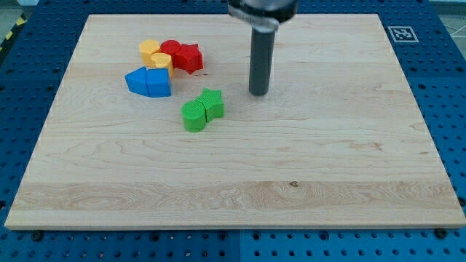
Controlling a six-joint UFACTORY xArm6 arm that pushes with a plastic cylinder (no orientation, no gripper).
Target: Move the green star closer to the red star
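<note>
The green star (pixel 212 103) lies left of the board's middle, touching a green round block (pixel 194 116) at its lower left. The red star (pixel 189 57) lies up and to the left of it, touching a red round block (pixel 171 51). The two stars are apart, with bare wood between them. My tip (pixel 258 93) stands on the board to the right of the green star and slightly above it, a short gap away, touching no block.
Two yellow blocks (pixel 154 54) sit left of the red ones. Two blue blocks (pixel 148 81) lie just below the yellow ones. A printed marker (pixel 401 33) is at the wooden board's (pixel 291 160) top right corner.
</note>
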